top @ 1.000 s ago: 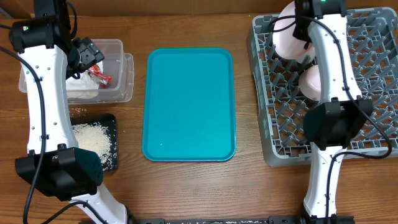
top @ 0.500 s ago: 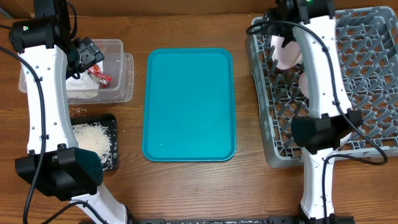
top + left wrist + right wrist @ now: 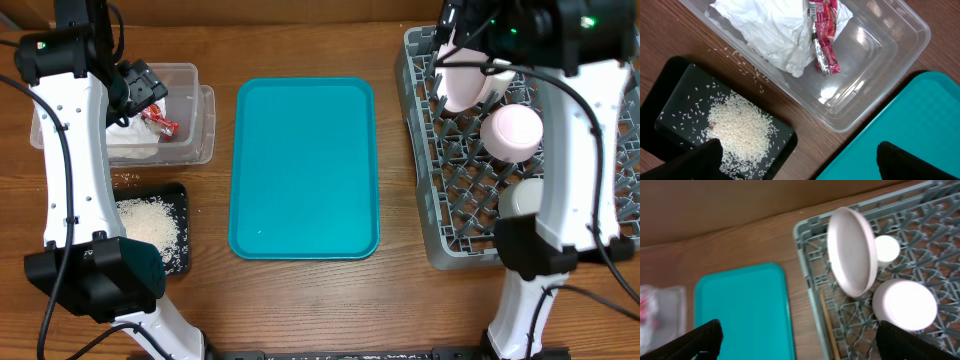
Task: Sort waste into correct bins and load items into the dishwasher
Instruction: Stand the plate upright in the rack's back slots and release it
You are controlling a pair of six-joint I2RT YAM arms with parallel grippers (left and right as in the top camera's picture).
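In the clear tub lie a crumpled white napkin and a red-and-white wrapper. Rice fills the black tray. My left gripper hangs open above the tub and the tray, holding nothing. In the grey dish rack the white plate stands on edge, with a small white cup behind it. A white bowl lies upside down beside it, and another white bowl sits half hidden by my arm. My right gripper is open and empty, high over the rack's left edge.
The teal tray lies bare in the middle between the bins and the rack. A few rice grains are scattered on the wood between the tub and the black tray.
My right gripper has opened, and its arm has swung to the right across the rack, uncovering the two white bowls. The left arm has not moved.
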